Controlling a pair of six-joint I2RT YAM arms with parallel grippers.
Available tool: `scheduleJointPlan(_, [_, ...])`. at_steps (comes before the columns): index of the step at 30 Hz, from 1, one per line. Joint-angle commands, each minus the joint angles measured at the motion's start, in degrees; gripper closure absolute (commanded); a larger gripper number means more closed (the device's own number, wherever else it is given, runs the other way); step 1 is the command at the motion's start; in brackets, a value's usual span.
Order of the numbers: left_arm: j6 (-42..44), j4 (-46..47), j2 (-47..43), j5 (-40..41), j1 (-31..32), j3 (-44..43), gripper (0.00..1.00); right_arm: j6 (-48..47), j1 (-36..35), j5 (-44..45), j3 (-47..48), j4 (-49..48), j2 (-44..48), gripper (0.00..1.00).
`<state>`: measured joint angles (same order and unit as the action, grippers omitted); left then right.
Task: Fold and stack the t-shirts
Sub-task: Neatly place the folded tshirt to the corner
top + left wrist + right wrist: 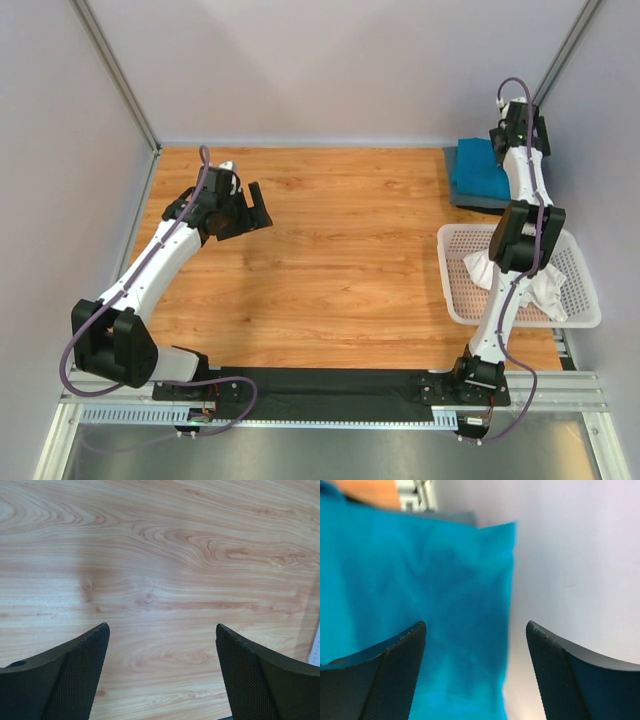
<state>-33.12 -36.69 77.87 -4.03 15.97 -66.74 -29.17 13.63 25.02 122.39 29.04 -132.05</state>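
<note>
Folded bright teal-blue cloth t-shirt (476, 168) is lying flat at the far right corner of the light wooden surface (340, 250), stacked on a folded slate grey t-shirt (468, 202); the fold is roughly square, so its long axis is unclear. Crumpled white t-shirt (479, 269) is sitting in the white plastic lattice basket (530, 322) just nearer. Right jaws are hanging wide apart over the teal shirt's edge, gripping nothing; left jaws are hovering wide apart over bare surface, also empty.

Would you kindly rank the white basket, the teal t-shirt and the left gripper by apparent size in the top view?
Largest: white basket. The teal t-shirt and left gripper look alike, so unranked.
</note>
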Motion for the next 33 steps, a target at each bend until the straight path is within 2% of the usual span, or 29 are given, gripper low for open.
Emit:
scheduleJointPlan(1, [0.2, -0.4, -1.5, -0.1, -0.4, -2.3, 0.07, 3.8, -0.1, 2.3, 8.3, 0.7, 4.6, 0.17])
scheduleJointPlan(5, [2.0, -0.8, -1.0, 0.2, -0.4, -3.7, 0.07, 4.7, -1.8, 3.7, 11.0, 2.2, 10.6, 0.14])
scheduleJointPlan(9, [3.1, -0.1, -1.8, 0.8, -0.4, -3.6, 0.07, 4.2, -4.6, 3.9, 5.2, -3.2, 16.1, 0.08])
scheduleJointPlan(12, [4.1, 0.8, -3.2, 1.9, -0.4, -3.7, 0.07, 12.9, -5.2, 2.6, 1.8, -2.0, 17.9, 0.03])
scheduleJointPlan(15, [5.1, 3.2, -5.3, 2.7, -0.9, -4.5, 0.06, 27.1, -5.2, -0.5, -2.0, 0.1, 21.8, 0.01])
scheduleJointPlan(17, [6.8, 3.7, -7.1, 3.2, -1.7, -5.9, 0.06, 34.6, -5.2, -6.6, -11.8, -2.5, 28.4, 0.00])
scheduleJointPlan(20, [7.8, 4.0, -10.0, 2.7, -5.1, -7.3, 0.05, 39.3, -5.2, -17.1, -25.7, -9.5, 38.4, 0.00])
scheduleJointPlan(22, [7.6, 4.4, -12.6, -0.1, -8.9, -7.3, 0.05, 42.3, -5.2, -21.8, -30.4, -12.2, 43.1, 0.00])
scheduleJointPlan(25, [7.3, 4.3, -16.4, -4.0, -13.9, -5.9, 0.05, 44.2, -5.2, -23.8, -37.6, -11.6, 51.4, 0.00])
scheduleJointPlan(28, [7.7, 2.5, -19.6, -4.1, -17.2, -4.8, 0.05, 45.8, -5.2, -23.9, -44.8, -10.4, 59.6, 0.00])
scheduleJointPlan(33, [8.5, 1.3, -25.2, -3.3, -18.3, -0.8, 0.04, 49.1, -5.2, -29.9, -57.6, -12.3, 74.1, 0.00])
